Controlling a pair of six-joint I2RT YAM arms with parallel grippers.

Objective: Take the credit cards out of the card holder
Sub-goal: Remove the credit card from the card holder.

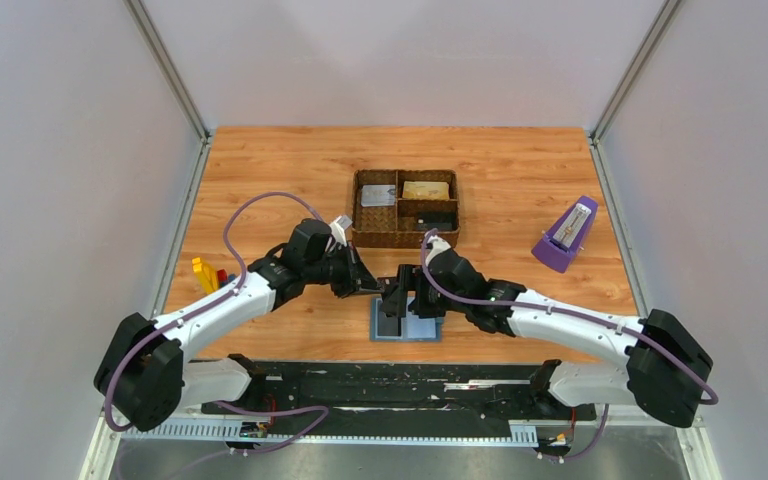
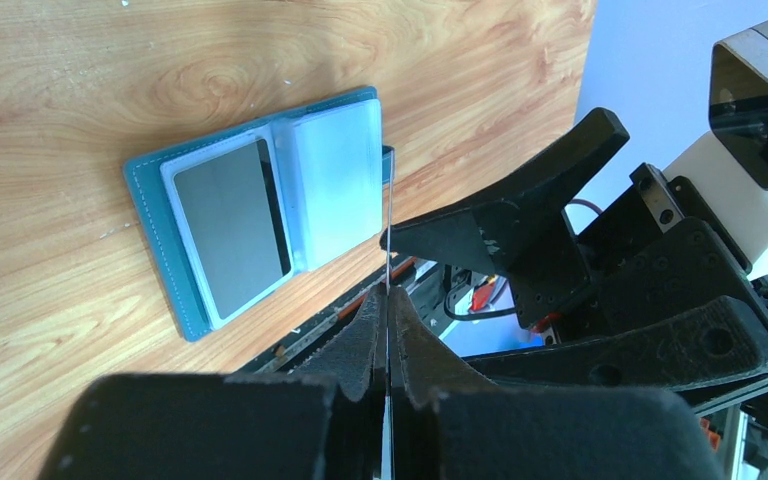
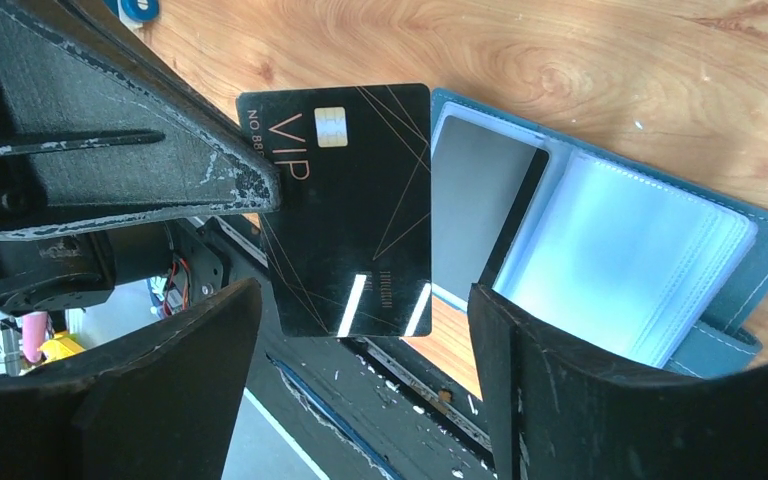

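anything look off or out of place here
Nothing broken or spilled. The black VIP card is out of the open blue card holder, pinched in the left gripper; a second card sits in its pocket.

Wood-grain bench [image 1: 520, 160] is sitting between plain pale walls [image 1: 400, 60]; grey metal corner posts [image 1: 168, 68] are rising behind; even light is falling.

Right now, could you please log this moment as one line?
left gripper: jaws shut on black card | right gripper: jaws open | card holder: open, grey card inside
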